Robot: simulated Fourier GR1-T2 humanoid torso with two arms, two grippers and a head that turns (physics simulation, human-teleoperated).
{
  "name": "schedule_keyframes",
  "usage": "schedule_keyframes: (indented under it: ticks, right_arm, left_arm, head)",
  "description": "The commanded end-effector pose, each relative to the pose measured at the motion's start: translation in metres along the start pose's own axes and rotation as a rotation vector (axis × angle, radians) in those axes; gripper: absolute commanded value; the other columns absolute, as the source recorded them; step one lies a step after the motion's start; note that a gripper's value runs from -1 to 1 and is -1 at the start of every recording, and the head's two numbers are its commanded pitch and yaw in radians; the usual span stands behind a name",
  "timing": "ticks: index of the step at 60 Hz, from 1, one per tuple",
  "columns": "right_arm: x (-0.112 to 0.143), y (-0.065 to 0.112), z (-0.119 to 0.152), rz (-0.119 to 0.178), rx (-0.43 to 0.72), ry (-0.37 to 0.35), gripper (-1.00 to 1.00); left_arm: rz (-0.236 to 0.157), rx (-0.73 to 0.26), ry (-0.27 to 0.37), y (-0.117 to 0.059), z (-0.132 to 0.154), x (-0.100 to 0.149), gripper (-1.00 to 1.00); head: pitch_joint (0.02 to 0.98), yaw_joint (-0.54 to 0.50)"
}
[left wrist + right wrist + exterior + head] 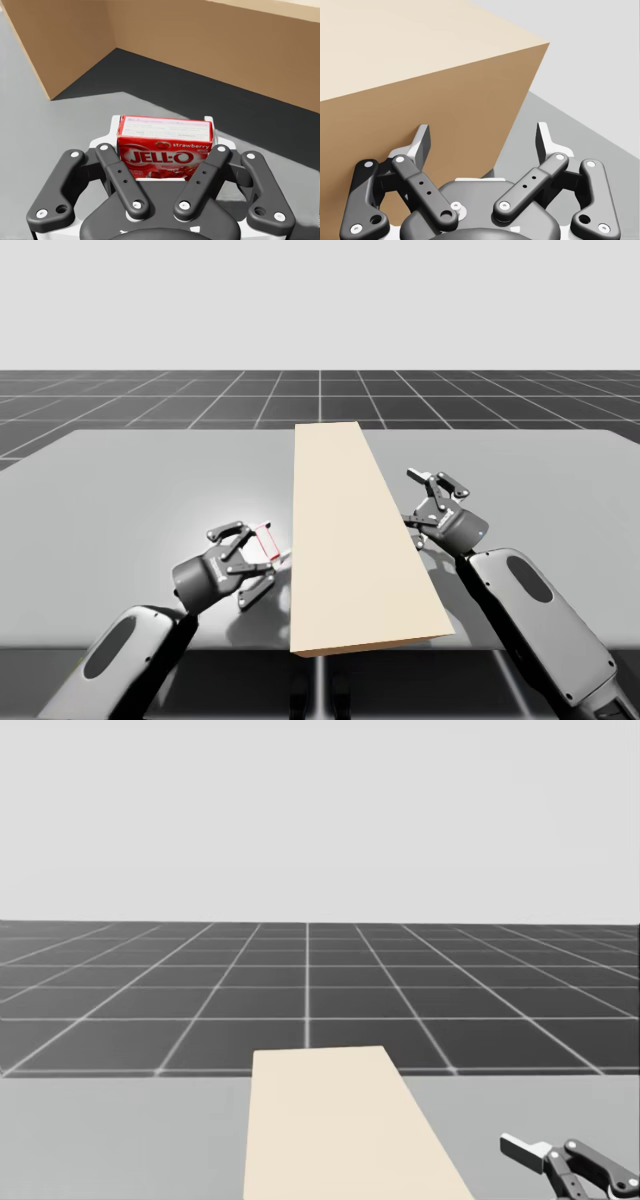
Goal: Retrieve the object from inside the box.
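- Gray tabletop (pixel 130 490), flat, plain, soft even light.
- Dark floor (pixel 150 400) w/ pale grid, 12 o'clock past tabletop.
- Blank lt-gray backdrop (pixel 320 300) above floor.

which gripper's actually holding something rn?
The left gripper, shut on the small red box. The right gripper is open, empty, beside the tan box.

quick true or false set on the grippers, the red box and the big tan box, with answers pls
1. My left gripper is shut on the red box. True.
2. The red box lies inside the tan box. False: it is outside, held beside the tan box's left side.
3. My right gripper is shut on the tan box. False: it is open, fingers spread, by the box's right side.
4. The tan box stands on the grey table between my two arms. True.
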Motion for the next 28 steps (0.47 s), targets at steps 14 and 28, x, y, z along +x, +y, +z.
schedule_keyframes:
  ticks: [14,28]
  right_arm:
    - [-0.005,0.048,-0.023,-0.076,0.121,-0.031,-1.00]
    - [-0.005,0.047,-0.023,-0.075,0.114,-0.035,-1.00]
  left_arm:
    - [-0.103,-0.042,-0.042,-0.004,0.063,0.111,1.00]
    - [-0.188,-0.050,-0.094,0.035,0.060,0.180,1.00]
  head:
    - [0.216,-0.03]
    - [0.215,-0.04]
